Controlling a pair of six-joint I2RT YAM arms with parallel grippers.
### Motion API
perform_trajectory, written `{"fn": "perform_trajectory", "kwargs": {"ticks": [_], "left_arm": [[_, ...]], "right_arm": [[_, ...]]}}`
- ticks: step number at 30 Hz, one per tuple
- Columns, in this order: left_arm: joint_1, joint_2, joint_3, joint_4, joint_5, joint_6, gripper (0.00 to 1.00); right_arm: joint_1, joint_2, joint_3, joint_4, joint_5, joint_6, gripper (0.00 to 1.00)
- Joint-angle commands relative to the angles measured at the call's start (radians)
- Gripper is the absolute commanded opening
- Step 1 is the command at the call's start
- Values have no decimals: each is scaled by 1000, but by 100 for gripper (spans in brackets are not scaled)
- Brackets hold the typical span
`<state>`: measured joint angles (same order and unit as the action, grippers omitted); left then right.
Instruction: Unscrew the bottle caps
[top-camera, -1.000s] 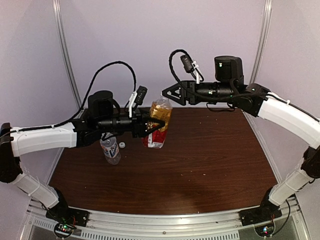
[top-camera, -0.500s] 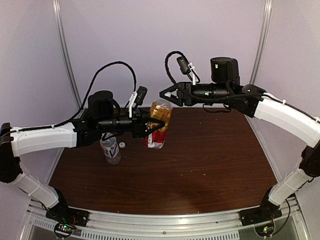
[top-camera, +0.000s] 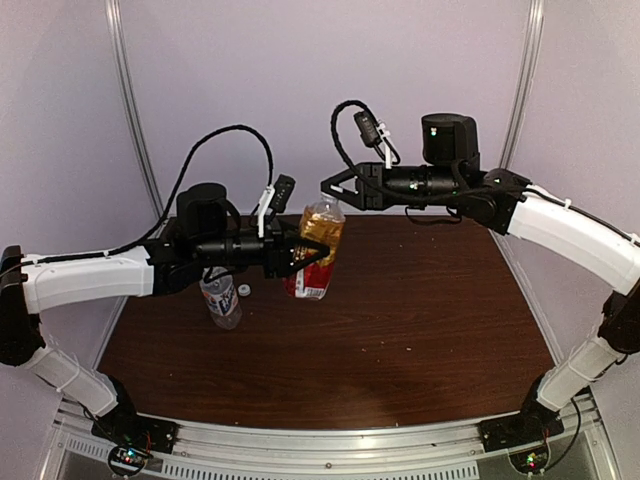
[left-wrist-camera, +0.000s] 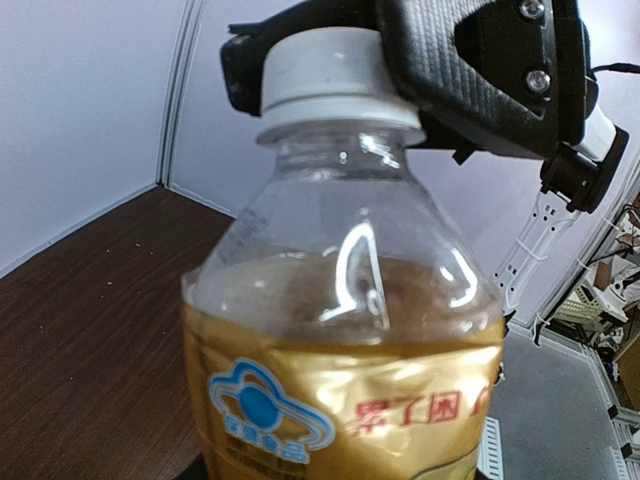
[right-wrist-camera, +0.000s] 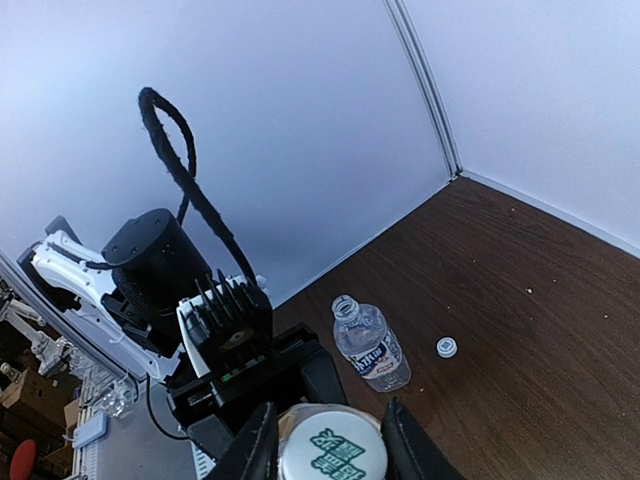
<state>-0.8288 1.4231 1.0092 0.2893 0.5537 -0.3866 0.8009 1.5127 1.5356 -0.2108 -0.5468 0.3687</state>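
Dark wooden table (top-camera: 400, 320): left tool (top-camera: 308, 252) grips amber bottle (top-camera: 322, 228), right tool (top-camera: 327, 187) clamps its cap (left-wrist-camera: 322, 70).

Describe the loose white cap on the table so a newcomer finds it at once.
On the dark wooden table, find the open clear bottle under the left arm. The loose cap lies on the wood beside it, toward the amber bottle. Unlike the other cap, on that bottle, it sits alone, ungripped.
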Motion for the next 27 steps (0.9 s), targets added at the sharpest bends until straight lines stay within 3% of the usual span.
{"fn": "perform_trajectory", "kwargs": {"ticks": [1, 7, 14, 18, 27], "left_arm": [[-6, 1, -4, 35, 8, 19, 35], [-6, -2, -10, 46, 2, 22, 35], [-6, -15, -29, 75, 4, 23, 35], [-6, -29, -47, 112, 37, 24, 35], [-5, -48, -62, 222, 353, 18, 33]], "right_arm": [[6, 7, 31, 32, -19, -1, 28], [6, 5, 17, 44, -25, 1, 0], [1, -3, -4, 77, -47, -18, 0], [-2, 11, -3, 99, -142, -66, 0], [-8, 70, 38, 89, -501, -263, 0]]}}
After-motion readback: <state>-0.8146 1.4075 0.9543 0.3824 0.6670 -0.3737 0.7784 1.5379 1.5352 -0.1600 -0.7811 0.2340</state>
